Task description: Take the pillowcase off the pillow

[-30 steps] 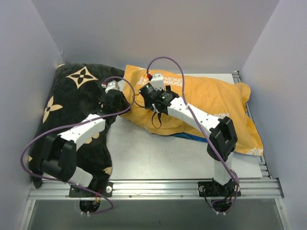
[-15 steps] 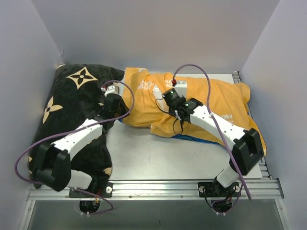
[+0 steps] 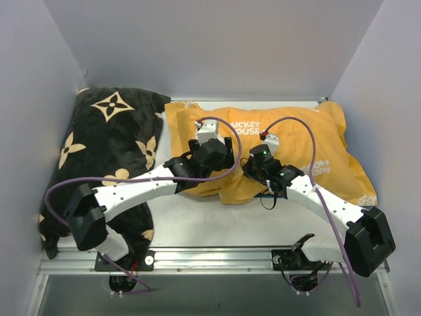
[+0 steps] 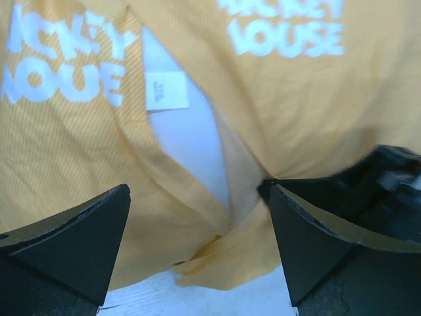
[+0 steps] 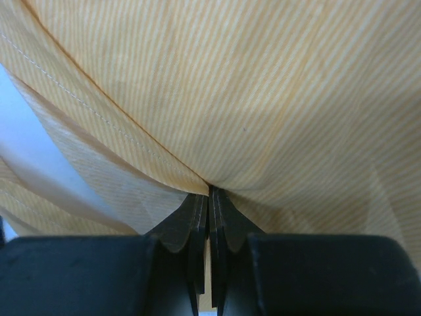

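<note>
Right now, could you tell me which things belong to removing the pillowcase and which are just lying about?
Job: pillowcase, pinched by the right gripper; pillow, white, showing through its opening; left gripper, open.
Lying about: black cushion.

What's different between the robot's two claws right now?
The left gripper stands wide open; the right gripper is shut tight. The left holds nothing, poised over the slit where the white pillow shows; the right pinches a fold of the orange pillowcase. Both are black and sit side by side.
</note>
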`<state>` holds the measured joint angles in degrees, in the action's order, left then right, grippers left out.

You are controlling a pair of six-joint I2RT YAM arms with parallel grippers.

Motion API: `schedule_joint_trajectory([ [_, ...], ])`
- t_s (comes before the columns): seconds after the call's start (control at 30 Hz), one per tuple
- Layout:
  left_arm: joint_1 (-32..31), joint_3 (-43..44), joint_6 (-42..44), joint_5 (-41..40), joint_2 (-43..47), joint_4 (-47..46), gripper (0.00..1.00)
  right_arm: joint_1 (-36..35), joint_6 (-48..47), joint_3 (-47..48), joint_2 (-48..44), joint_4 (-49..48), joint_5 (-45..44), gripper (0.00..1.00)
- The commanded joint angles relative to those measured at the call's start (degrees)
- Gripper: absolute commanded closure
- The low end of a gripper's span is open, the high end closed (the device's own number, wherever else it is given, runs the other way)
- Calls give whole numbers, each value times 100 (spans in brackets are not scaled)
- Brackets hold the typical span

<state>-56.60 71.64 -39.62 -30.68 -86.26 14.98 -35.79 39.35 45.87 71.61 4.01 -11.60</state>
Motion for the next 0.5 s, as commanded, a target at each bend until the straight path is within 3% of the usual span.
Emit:
schedule_joint_trajectory([
  [0.0,17,227,-835,-948,-505,873,4,46,257,-183,-139,-330,245,100],
  [0.13,26,448,-1250,-1055,-849,1463,9,221,257,-148,19,-357,421,100],
  [0.17,35,396,-1250,-1037,-831,1472,15,256,257,-87,132,-357,500,100],
  [0.2,35,343,-1224,-1028,-805,1472,22,283,248,-52,194,-357,544,100],
  [0.27,52,132,-1180,-1019,-630,1481,45,449,248,53,300,-357,631,100],
  [0.3,105,36,-1163,-1011,-542,1490,72,520,257,71,387,-357,684,100],
  [0.33,166,-96,-1171,-958,-454,1533,86,607,266,98,423,-357,728,100],
  [0.4,402,-631,-1267,-853,-68,1560,100,906,275,150,476,-357,843,100],
  [0.47,561,-1218,-1329,-686,370,1543,100,1213,266,159,476,-357,931,100],
])
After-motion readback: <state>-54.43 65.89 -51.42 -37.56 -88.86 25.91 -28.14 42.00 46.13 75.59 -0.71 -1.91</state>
